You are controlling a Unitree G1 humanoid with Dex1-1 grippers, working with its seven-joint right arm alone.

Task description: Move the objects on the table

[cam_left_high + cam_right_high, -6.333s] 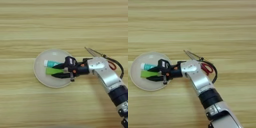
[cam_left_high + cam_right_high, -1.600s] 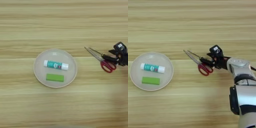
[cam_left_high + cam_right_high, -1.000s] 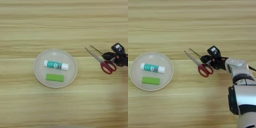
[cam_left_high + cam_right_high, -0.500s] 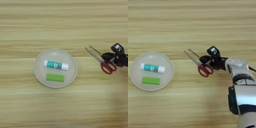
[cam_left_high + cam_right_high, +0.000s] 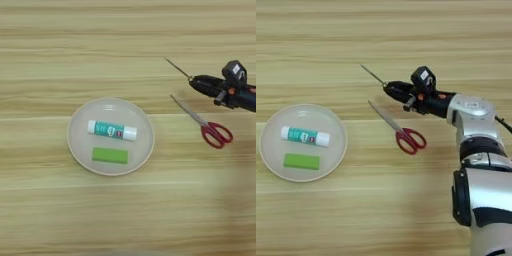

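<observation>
Your right gripper (image 5: 392,91) is hovering over the table (image 5: 381,210), reaching in from the right, with its black fingers (image 5: 398,93) pressed together around the handle end of the screwdriver (image 5: 373,75). Only the thin metal shaft is showing, sticking out past the fingertips up and to the left; the handle itself is hidden inside the grip. The shaft's tip is not touching the wood.

Just below the fingers, a pair of scissors (image 5: 398,129) is lying flat, blades closed and pointing up-left toward the fingertips, red handles trailing down to the right. The scissors are sitting apart from the fingers, not touching them.

Well away to the left of the fingers, and a little lower, a round beige plate (image 5: 75,150) is resting on the wood. Inside it the glue stick (image 5: 111,130) is lying on its side, white cap toward the fingers, and the green block (image 5: 109,155) is lying flat just below it, close but not touching.
</observation>
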